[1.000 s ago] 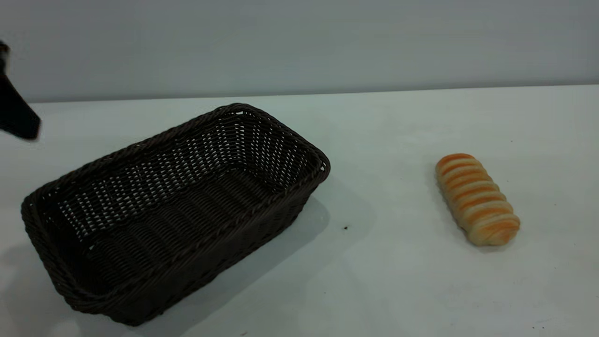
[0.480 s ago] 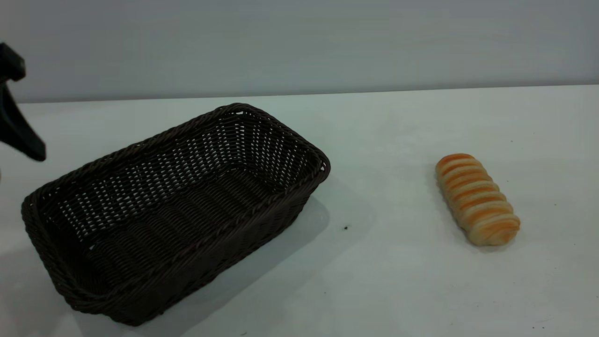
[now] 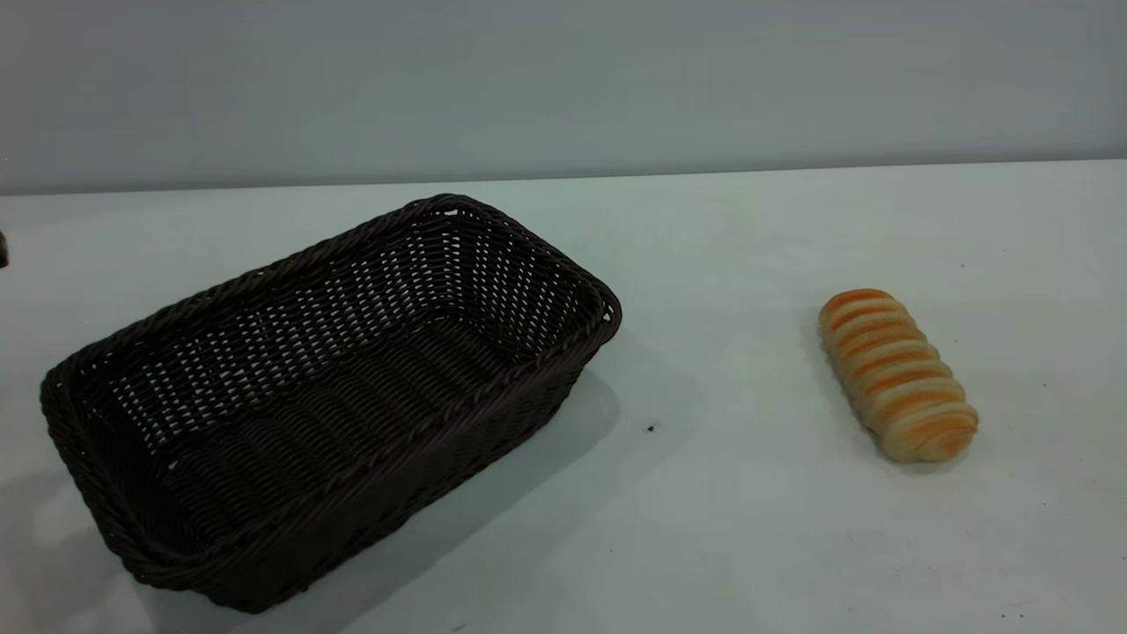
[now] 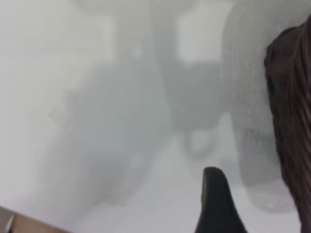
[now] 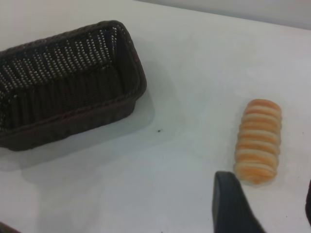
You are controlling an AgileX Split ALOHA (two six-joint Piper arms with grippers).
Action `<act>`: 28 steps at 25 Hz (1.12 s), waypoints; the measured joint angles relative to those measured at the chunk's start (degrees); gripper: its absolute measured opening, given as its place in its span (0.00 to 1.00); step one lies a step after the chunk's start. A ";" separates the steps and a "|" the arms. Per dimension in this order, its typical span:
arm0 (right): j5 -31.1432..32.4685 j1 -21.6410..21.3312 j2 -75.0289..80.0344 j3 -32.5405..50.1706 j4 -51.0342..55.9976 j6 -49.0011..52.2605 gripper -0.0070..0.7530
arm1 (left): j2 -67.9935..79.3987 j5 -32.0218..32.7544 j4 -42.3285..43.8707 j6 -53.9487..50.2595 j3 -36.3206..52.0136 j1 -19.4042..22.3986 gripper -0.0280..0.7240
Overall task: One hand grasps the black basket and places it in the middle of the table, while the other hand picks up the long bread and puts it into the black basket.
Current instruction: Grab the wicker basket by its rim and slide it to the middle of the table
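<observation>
The black basket [image 3: 326,387] stands empty on the left part of the white table [image 3: 731,519], skewed, one corner toward the middle. The long bread [image 3: 896,374], striped orange and cream, lies alone at the right. Only a dark sliver of my left gripper [image 3: 3,249] shows at the left edge. In the left wrist view it [image 4: 262,194] hangs low over the table just outside the basket's wall [image 4: 291,121], open, with one finger [image 4: 216,206] showing. My right gripper [image 5: 272,208] hovers part open, high above the table and well away from the bread [image 5: 257,141], holding nothing; the basket [image 5: 68,82] lies farther off.
A grey wall [image 3: 563,79] closes the table's far edge. A small dark speck [image 3: 651,429] lies between basket and bread. Bare tabletop stretches between the basket and the bread and along the front.
My left gripper dropped lower beside the basket's far left end and then slid almost wholly out of the exterior view. Basket and bread have stayed put.
</observation>
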 joint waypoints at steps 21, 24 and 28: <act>0.07 1.19 -0.21 0.00 0.28 0.00 0.48 | 11.66 -10.96 -11.34 8.77 -0.45 0.00 0.73; 0.07 1.19 -0.21 0.00 0.28 0.00 0.48 | 14.61 -13.96 -11.42 8.77 -0.45 0.00 0.73; 0.07 1.19 -0.21 0.00 0.28 0.00 0.48 | 18.04 -16.97 -11.54 8.73 -0.51 0.00 0.73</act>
